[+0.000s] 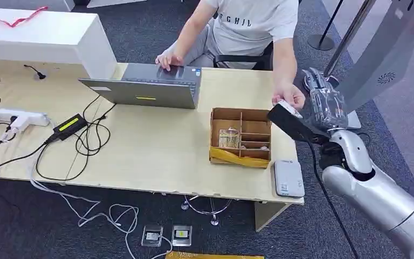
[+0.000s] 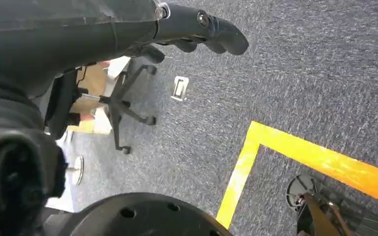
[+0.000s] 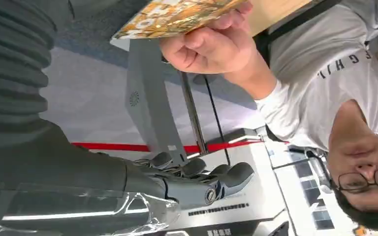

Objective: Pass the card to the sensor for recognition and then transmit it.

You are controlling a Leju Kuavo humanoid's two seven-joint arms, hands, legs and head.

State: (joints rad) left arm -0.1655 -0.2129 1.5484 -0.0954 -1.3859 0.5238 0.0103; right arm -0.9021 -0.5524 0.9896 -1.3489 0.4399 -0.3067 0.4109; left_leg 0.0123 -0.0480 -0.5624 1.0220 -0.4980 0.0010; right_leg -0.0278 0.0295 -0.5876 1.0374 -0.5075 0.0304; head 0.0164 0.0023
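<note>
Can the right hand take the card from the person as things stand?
Probably yes. The right hand is raised beside the person's hand holding the card, with nothing between them; its fingers look empty.

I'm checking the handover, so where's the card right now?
The card is in the person's hand, off the table's far right corner beside the right hand. In the head view it's just past the cardboard box.

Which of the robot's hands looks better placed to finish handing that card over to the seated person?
The right. The right robot hand is raised beside the person's hand, which grips the card. The left robot hand hangs low over the carpet, away from the table.
</note>
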